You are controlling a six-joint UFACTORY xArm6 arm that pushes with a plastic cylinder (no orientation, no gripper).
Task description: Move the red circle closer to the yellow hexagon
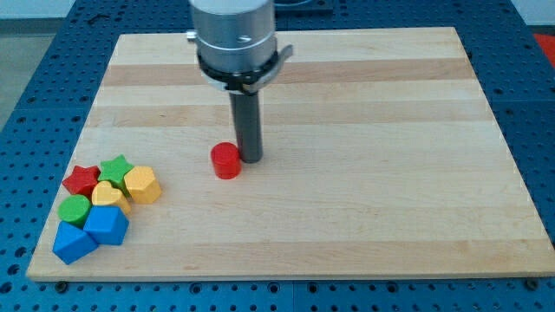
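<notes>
The red circle [226,160] lies on the wooden board a little left of the middle. My tip [251,159] stands right beside it, on its right side, touching or nearly touching it. The yellow hexagon [142,185] sits at the lower left, at the right edge of a cluster of blocks, well to the left of the red circle and slightly lower.
The cluster at the lower left holds a red star [81,179], a green star [115,167], a yellow heart [108,196], a green circle [75,209] and two blue blocks [106,225] [74,243]. The board [364,217] ends just below and left of them.
</notes>
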